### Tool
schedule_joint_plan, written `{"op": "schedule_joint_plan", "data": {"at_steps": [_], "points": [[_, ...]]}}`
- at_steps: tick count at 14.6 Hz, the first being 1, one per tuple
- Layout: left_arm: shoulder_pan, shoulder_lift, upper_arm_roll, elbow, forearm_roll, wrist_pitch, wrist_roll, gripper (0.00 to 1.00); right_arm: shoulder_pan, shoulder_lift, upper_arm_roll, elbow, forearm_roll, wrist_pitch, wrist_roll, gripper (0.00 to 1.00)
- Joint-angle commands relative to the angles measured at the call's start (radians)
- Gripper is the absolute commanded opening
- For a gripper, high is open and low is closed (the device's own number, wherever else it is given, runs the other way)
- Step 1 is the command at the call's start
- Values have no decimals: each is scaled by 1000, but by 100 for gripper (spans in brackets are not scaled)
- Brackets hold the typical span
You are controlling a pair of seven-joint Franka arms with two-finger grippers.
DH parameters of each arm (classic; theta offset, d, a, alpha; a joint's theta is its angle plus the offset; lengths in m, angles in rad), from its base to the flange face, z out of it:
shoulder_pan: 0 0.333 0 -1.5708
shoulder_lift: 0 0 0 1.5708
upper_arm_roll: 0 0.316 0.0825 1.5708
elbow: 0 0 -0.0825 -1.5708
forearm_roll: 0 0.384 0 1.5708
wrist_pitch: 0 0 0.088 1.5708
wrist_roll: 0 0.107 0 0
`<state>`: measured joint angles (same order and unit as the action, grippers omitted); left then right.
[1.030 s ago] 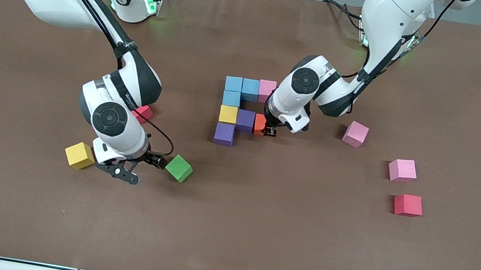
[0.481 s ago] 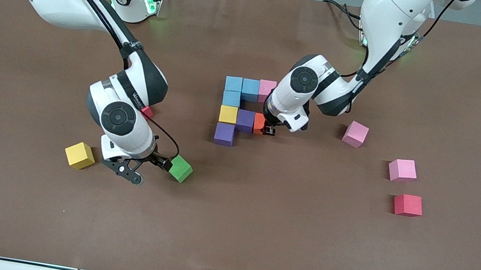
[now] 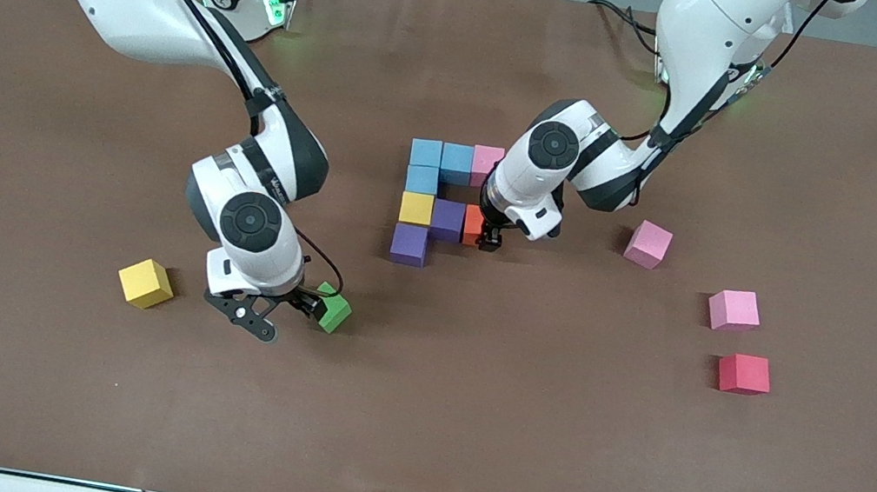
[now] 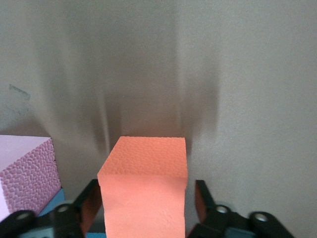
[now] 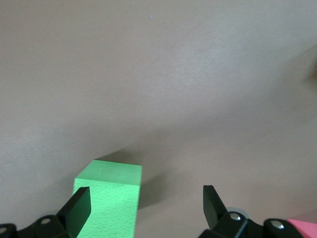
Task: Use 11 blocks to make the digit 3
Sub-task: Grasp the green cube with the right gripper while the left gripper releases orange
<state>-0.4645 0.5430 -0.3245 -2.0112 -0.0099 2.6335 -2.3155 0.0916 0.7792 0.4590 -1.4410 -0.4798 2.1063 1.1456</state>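
Several blocks stand joined mid-table: three light blue [image 3: 441, 160], a pink [image 3: 487, 160], a yellow [image 3: 415, 208], two purple [image 3: 447, 219] and an orange block [image 3: 473, 223]. My left gripper [image 3: 489, 242] is open astride the orange block [image 4: 144, 173], with a gap at each finger [image 4: 202, 194]. Beside it is a purple block [image 4: 25, 168]. My right gripper [image 3: 285, 312] is open well above the table at the green block [image 3: 333, 310]. The green block [image 5: 106, 198] lies below the fingers, close to one finger [image 5: 79, 203]. Loose pink blocks [image 3: 648, 244] [image 3: 734, 310] and a yellow block [image 3: 145, 283] lie apart.
A red cube [image 3: 744, 374] lies toward the left arm's end, nearer the front camera than the pink blocks. A pinkish-red corner [image 5: 304, 228] shows at the edge of the right wrist view. Bare brown table [image 3: 514, 434] stretches along the front edge.
The left gripper has opened off the orange block, which stays beside the purple one. The right arm has moved toward the green block, bringing its open fingers above it.
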Motion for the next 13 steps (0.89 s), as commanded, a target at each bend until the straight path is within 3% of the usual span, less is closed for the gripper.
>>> {"op": "schedule_joint_plan", "data": {"at_steps": [1,7,13], "points": [[-2,-5,1,2,27,16,-5,100,16,40,-6,57,-28,3,43,100],[3,-75,-2,2,27,-22,-12,100,30,75,-8,97,-28,3,62,100],[17,-170,2,73,27,-200,11,100,62,92,-37,103,-28,20,75,100]]}}
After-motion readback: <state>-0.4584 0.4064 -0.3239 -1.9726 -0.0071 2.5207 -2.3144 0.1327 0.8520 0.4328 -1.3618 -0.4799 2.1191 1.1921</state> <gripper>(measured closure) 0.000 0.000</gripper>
